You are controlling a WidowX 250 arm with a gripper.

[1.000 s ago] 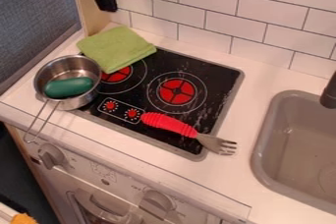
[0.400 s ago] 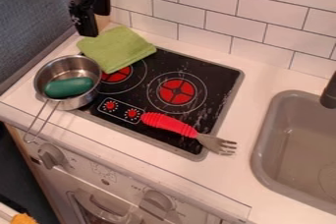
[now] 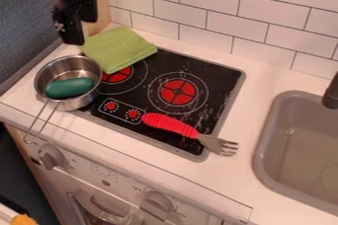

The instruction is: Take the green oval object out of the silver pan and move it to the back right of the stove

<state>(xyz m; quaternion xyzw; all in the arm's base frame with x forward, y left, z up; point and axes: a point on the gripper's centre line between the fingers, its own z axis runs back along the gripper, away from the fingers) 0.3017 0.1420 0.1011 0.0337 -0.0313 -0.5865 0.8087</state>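
The black gripper [image 3: 81, 27] hangs at the upper left, above and behind the metal pot and just left of the green cloth. Its fingers are apart, and nothing shows between them. A small silver pot [image 3: 88, 99] stands at the stovetop's left edge, its wire handle pointing toward the front. Inside it lies a dark green oval object [image 3: 68, 87]. The folded green cloth [image 3: 117, 48] covers the stovetop's back left corner. A fork with a red ribbed handle [image 3: 170, 124] lies across the stovetop's front, its metal tines past the right edge.
The black stovetop [image 3: 221, 78] has red burner markings. To its right is a grey sink [image 3: 264, 152] with a dark faucet [image 3: 330, 93] at the view's edge. A white tiled wall [image 3: 204, 17] runs behind the counter, and oven knobs [image 3: 51, 157] line the front.
The gripper has moved left and down from the top edge, coming closer to the pot. The pot, green object, cloth and fork have stayed in place.
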